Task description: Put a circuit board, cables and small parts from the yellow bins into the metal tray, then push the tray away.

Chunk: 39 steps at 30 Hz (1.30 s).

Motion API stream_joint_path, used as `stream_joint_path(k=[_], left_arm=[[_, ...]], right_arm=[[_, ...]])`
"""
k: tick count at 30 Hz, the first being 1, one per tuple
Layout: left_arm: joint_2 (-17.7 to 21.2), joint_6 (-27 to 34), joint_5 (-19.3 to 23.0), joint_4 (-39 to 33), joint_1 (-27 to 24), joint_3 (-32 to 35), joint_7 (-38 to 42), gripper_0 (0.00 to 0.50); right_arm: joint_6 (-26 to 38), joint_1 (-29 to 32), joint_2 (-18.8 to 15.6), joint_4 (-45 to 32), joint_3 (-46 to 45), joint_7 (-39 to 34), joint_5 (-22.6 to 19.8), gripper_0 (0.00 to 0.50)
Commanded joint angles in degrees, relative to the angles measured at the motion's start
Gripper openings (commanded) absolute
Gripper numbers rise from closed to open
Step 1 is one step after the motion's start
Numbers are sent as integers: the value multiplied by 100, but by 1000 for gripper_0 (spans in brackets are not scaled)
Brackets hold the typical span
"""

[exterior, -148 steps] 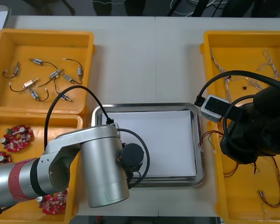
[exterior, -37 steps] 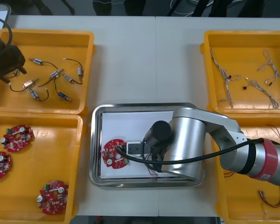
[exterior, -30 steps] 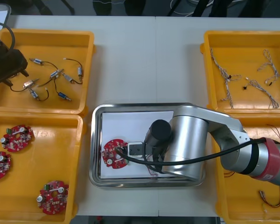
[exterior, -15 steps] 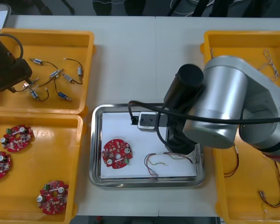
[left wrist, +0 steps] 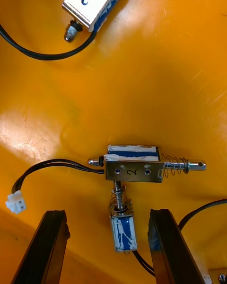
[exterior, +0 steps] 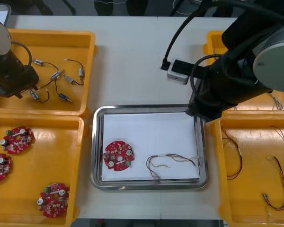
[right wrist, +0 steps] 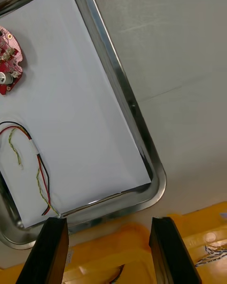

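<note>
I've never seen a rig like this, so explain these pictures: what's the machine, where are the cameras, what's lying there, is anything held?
It is a two-armed robot. One picture looks down from above the arms; the other two come from cameras on each wrist. On the table, yellow bins flank a metal tray holding a red circuit board and a red and yellow cable. The left gripper hovers open over small metal parts in a bin. The right gripper is open near the tray's corner. Nothing is held.
</note>
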Motion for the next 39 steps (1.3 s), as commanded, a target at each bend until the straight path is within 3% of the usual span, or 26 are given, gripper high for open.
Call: stream_joint_path(k=[1, 9, 17, 28, 34, 35, 36, 37, 39], left_arm=[[-118, -61, -37, -13, -194, -73, -159, 500], [-153, -175, -28, -22, -71, -73, -176, 500], [-153, -325, -28, -22, 96, -73, -212, 500], [-153, -325, -19, -13, 228, -73, -220, 500], [-153, -325, -1, -22, 263, -82, -203, 500], [-153, -325, -1, -13, 263, -73, -203, 473], [-153, -325, -1, -22, 272, -73, -203, 322], [-162, -333, -1, -22, 281, -73, -212, 0], [-153, -342, 7, -13, 281, -73, -203, 0]], right_arm=[[18, -46, -338, -191, -554, -256, 14, 500], [18, -46, -663, 11, -985, -379, 216, 500], [18, -55, -874, 952, -1670, -405, 295, 500], [18, -55, -1076, 1866, -2171, -352, 1086, 500], [18, -55, -1076, 2305, -2382, -308, 1165, 500], [18, -55, -1076, 2358, -2400, -300, 1174, 500], [18, -55, -1076, 2455, -2435, -291, 1183, 500], [18, -55, -1076, 2560, -2453, -291, 1200, 500], [18, -55, -1076, 2710, -2461, -273, 1235, 500]])
